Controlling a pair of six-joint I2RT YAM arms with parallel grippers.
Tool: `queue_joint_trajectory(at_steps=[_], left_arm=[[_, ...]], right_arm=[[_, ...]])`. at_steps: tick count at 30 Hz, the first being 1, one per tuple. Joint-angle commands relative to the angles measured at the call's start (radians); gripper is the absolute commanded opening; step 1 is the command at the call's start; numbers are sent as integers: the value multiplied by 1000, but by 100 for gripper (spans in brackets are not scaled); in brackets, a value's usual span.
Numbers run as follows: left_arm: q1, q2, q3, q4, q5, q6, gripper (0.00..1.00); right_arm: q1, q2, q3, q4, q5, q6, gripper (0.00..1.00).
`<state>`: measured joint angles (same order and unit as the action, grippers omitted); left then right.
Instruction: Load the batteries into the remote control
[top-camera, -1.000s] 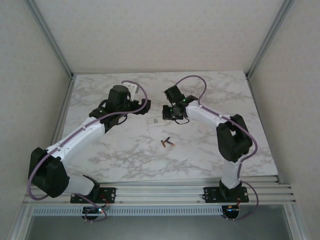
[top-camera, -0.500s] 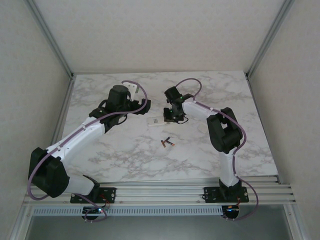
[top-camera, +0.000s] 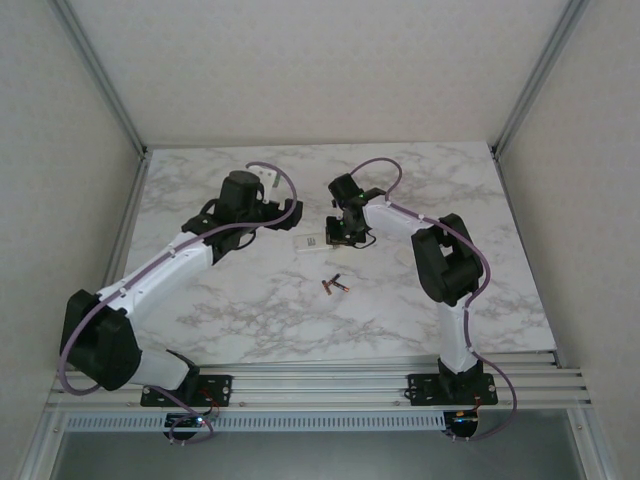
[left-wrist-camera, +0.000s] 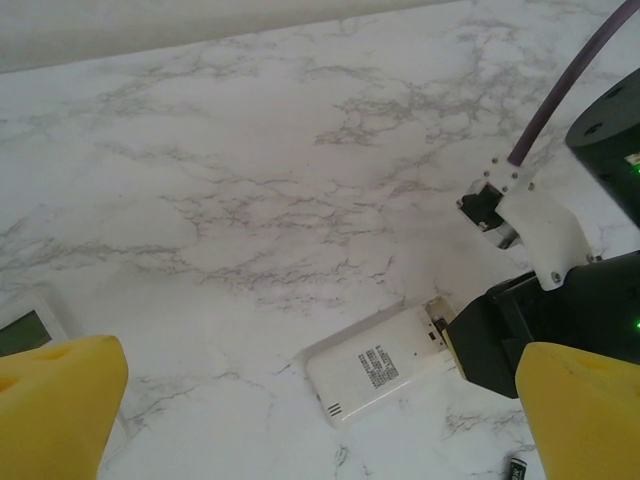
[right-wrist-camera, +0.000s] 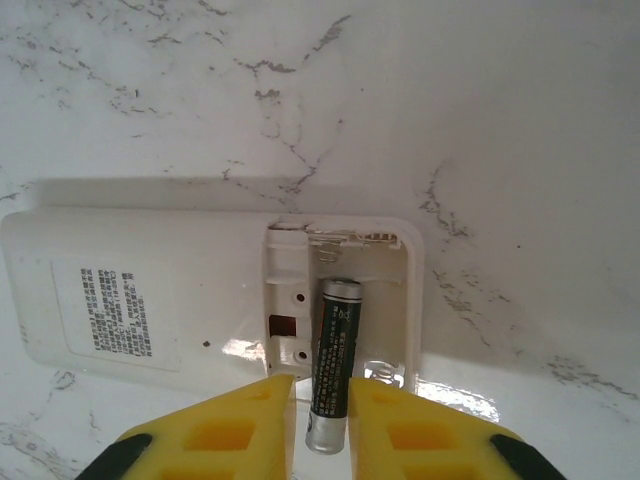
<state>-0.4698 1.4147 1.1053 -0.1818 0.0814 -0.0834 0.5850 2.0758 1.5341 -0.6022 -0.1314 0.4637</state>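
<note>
The right tool (right-wrist-camera: 322, 388) has its two yellow fingers (right-wrist-camera: 225, 420) set narrowly apart, one on each side of a battery (right-wrist-camera: 333, 345). A thin strip of white shows between the battery and the finger on the picture's left. The other finger sits right against it, and I cannot tell whether the battery is actually pinched.

In the right wrist view the battery's long axis runs straight away from the tool, across the short width of the remote (right-wrist-camera: 150, 300). Its dark end points into the open compartment (right-wrist-camera: 290, 300) and stops just short of the metal contacts (right-wrist-camera: 345, 238) on the far wall. Its silvery end sticks out past the remote's near edge, between the fingers.

The remote lies back-up and flat on the marble desk (right-wrist-camera: 520, 130). The compartment is at its right end and a printed label (right-wrist-camera: 115, 310) is toward its left.

From above, the remote (top-camera: 310, 242) lies roughly left to right near the middle of the desk, with the right tool (top-camera: 340, 232) at its right end. Loose batteries (top-camera: 335, 286) lie together on the desk nearer the arm bases, apart from the remote.

The left tool (left-wrist-camera: 318, 400) is spread wide above the remote's other end, touching nothing. A white device with a grey screen (left-wrist-camera: 25, 325) lies at the left edge of the left wrist view.
</note>
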Motion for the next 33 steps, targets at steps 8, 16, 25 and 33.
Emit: queue_joint_trajectory(at_steps=[8,16,25,33], left_arm=[[7,89,37,-54,-2,-366,100],[11,243,-64,107,194,-464,96],[4,407,-24,113,238,-456,69],[12,481,19,89,205,-442,58]], right_arm=[[-4,21,-27,49,-19,0,14],[-4,24,-41,90,-30,-41,12],[-11,-143,-102,129,-8,4,20],[-22,-120,-147,157,-11,25,27]])
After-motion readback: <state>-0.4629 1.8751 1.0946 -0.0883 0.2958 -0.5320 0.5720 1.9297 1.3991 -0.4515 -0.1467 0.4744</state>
